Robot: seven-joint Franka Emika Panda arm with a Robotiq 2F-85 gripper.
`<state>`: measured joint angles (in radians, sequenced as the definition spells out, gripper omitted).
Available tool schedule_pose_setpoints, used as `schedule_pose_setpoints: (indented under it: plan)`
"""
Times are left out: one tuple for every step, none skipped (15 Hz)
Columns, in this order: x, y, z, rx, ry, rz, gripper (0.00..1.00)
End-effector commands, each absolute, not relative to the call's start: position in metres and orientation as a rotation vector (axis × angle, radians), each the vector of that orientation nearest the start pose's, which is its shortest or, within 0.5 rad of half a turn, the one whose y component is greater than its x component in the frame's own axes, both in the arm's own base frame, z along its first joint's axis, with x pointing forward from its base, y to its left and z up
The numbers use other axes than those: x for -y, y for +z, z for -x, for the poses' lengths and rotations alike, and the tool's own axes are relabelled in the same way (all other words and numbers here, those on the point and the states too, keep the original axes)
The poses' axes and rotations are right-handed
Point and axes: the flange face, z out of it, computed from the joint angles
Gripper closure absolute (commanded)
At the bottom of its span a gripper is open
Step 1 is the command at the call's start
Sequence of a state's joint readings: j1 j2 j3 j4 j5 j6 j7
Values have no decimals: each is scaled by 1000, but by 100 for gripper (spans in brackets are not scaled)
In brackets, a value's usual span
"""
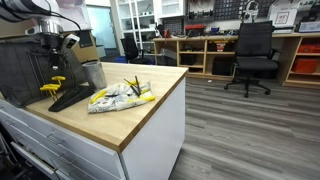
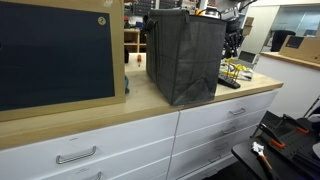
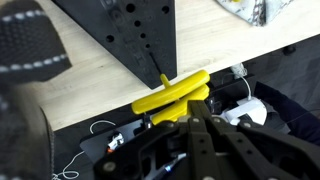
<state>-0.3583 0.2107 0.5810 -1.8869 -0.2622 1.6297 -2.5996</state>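
**Robot gripper closed at yellow tool handles beside a fabric bin**

The yellow handles [image 3: 175, 92], three curved grips, two close together and one apart, sit over the wooden countertop [image 1: 140, 120], just beside the dark fabric bin [image 3: 130, 35]. In the wrist view the bin rises at nine o'clock from them. The gripper [image 3: 195, 122] stands at six o'clock of the handles with its jaws drawn together. Whether it pinches them or only touches is hard to tell from here. The grips look light, stiff and rubbery rather than slick, and are probably best taken across the close pair at mid-length. Toward three o'clock in an exterior view stand a metal cup [image 1: 93, 73] and a crumpled plastic bag [image 1: 120, 97].
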Motion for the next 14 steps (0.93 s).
schedule_pose_setpoints:
  plan:
    - [-77,377,-544,-3429,-530,-386,100]
    - [-76,376,-544,-3429,-528,-384,100]
    - [-77,375,-544,-3431,-526,-380,100]
    - [-77,374,-544,-3432,-523,-378,100]
    - [-77,374,-544,-3434,-520,-375,100]
    - [-77,373,-545,-3436,-517,-375,100]
    - [-76,373,-545,-3434,-510,-385,100]
    - [-74,373,-545,-3427,-504,-407,100]
    - [-75,372,-547,-3419,-497,-430,100]
    - [-76,374,-548,-3412,-492,-447,100]
    - [-76,371,-550,-3403,-497,-471,100]
    - [-75,369,-553,-3396,-503,-498,100]
    - [-73,366,-556,-3387,-517,-519,100]
    - [-73,365,-558,-3380,-528,-532,100]
